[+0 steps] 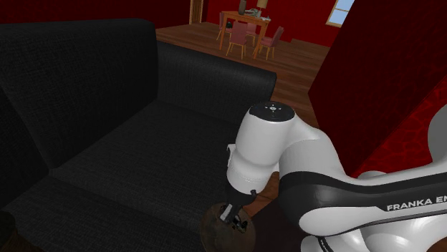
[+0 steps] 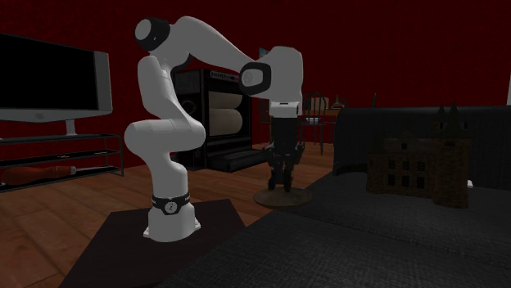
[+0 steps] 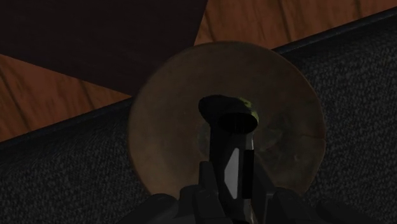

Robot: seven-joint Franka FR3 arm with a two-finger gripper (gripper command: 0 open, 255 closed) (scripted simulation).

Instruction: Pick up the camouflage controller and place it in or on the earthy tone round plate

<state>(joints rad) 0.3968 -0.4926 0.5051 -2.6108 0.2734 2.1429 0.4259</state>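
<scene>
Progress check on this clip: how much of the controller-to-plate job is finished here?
Done: the controller is picked up, clasped in the gripper. In hand: it is held over the brown round plate. Left: release it onto the plate and withdraw.

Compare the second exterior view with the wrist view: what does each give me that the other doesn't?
Second exterior: the white arm, a television and a dark castle model on the sofa. Wrist: the camouflage controller, green edge showing, clasped in the jaws over the middle of the round brown plate. Both: the gripper above that plate at the sofa's edge.
</scene>
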